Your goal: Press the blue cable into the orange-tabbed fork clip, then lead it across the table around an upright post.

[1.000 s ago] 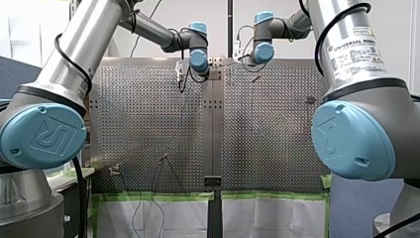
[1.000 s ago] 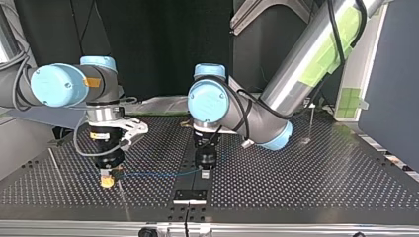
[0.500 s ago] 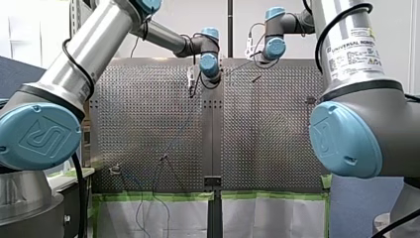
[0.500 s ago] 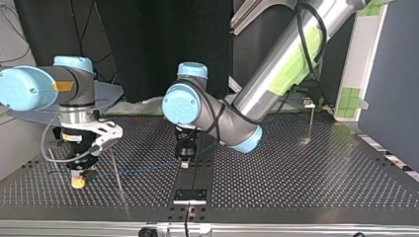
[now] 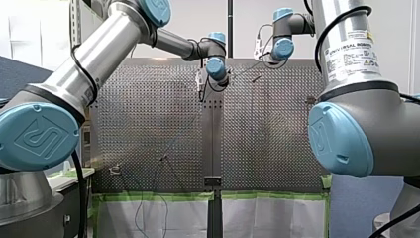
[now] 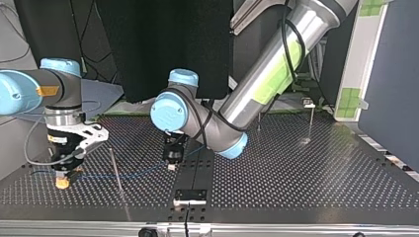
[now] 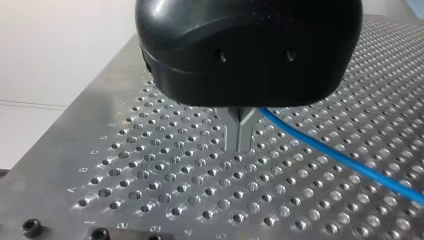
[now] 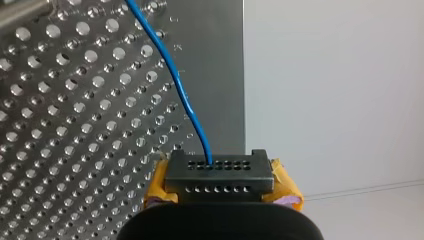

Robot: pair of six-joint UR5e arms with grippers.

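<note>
Top view: the blue cable (image 6: 118, 176) spans in a shallow sag above the perforated bench (image 6: 306, 182). It runs from my right gripper (image 6: 62, 181) at the view's left to my left gripper (image 6: 171, 167) near the middle. A thin post (image 6: 113, 162) crosses the span in this view.

Right wrist view: the yellow-padded fingers (image 8: 160, 182) stand apart, with a dark holed block between them. The cable leaves from between them and runs ahead over the bench near its edge.

Left wrist view: the metal fingers (image 7: 232, 135) are pressed together at their tips, grasping the cable. It emerges beside their root and trails away to one side over the holes.
</note>
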